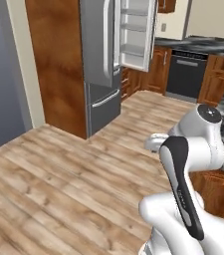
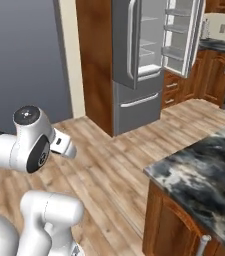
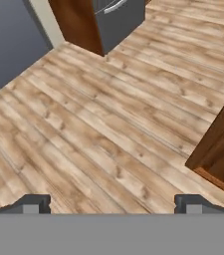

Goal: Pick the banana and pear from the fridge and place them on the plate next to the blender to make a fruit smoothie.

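Steel fridge (image 1: 103, 60) stands well across the wood floor (image 3: 113, 129), both doors (image 1: 136, 32) swung open on white shelves; fruit too small to make out. Tool (image 3: 112, 204) hangs spread apart, empty, aimed at the floor. Risk: driving in, the base could clip the dark stone surface (image 2: 204, 170) or those doors.

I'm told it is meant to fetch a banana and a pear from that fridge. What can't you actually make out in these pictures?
- Fruit: the fridge stands far off with both doors swung open; on its shelves anything small is too tiny to tell in either base view.
- Fridge top: cut off by the upper edge in both base views.
- Fridge in the hand view: just its bottom corner.
- Gripper: fingertips wide apart above bare floor, holding nothing.
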